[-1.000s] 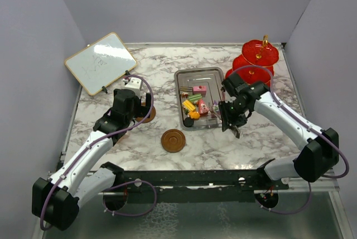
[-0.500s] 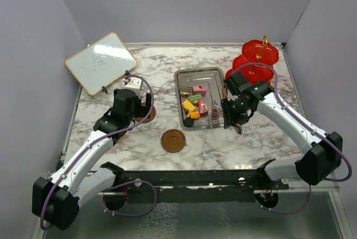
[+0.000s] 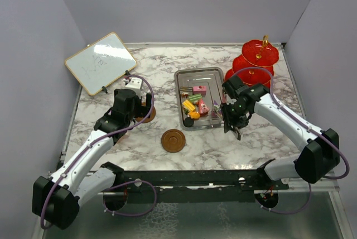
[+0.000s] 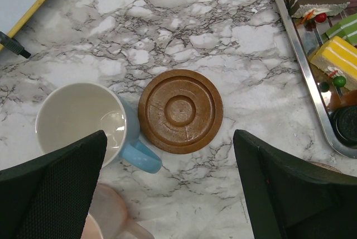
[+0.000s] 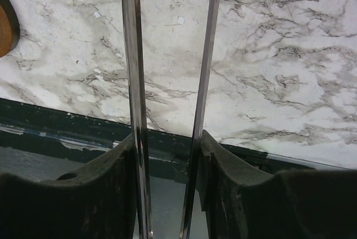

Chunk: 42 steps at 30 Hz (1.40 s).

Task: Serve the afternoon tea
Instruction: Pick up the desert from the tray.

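Metal tongs (image 5: 131, 55) ready by the cakes (image 3: 196, 104)
R gripper (image 5: 170, 155) squeezes the tongs partway, tips at the tray (image 3: 192, 72) edge, to lift cakes to the red stand (image 3: 254, 63). L gripper (image 4: 170, 183) wide open, holding nothing, over saucer (image 4: 180, 111) & blue cup (image 4: 83, 119).

And the left gripper (image 4: 170, 137), fingers spread wide, hovers over the round brown saucer (image 4: 180, 111), blue cup (image 4: 78, 122) just left of it, pink cup (image 4: 110, 214) lower-left, steel tray (image 4: 302, 66) of cake pieces (image 4: 334, 55) to its right.
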Each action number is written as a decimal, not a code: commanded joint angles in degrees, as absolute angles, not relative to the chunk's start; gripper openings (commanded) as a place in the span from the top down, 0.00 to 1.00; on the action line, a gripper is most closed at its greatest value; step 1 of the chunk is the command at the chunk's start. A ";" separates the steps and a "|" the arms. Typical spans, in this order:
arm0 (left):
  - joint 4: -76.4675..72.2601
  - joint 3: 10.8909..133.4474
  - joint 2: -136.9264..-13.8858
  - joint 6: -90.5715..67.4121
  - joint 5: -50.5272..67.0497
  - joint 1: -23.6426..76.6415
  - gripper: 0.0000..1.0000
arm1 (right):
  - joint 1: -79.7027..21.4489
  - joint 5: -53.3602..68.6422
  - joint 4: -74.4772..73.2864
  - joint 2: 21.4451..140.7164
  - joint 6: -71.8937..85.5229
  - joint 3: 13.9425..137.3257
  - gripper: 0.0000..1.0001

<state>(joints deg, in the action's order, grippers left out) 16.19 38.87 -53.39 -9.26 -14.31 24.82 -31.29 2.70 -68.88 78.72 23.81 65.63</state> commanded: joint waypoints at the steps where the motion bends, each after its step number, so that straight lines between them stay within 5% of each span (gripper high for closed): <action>1: 16.38 40.39 -53.59 -9.27 -12.92 24.47 0.01 | -31.46 4.19 -66.18 78.63 23.69 65.05 0.59; 42: 16.42 40.43 -53.52 -9.14 -12.68 24.52 0.01 | -31.46 5.58 -65.82 78.34 23.82 65.40 0.56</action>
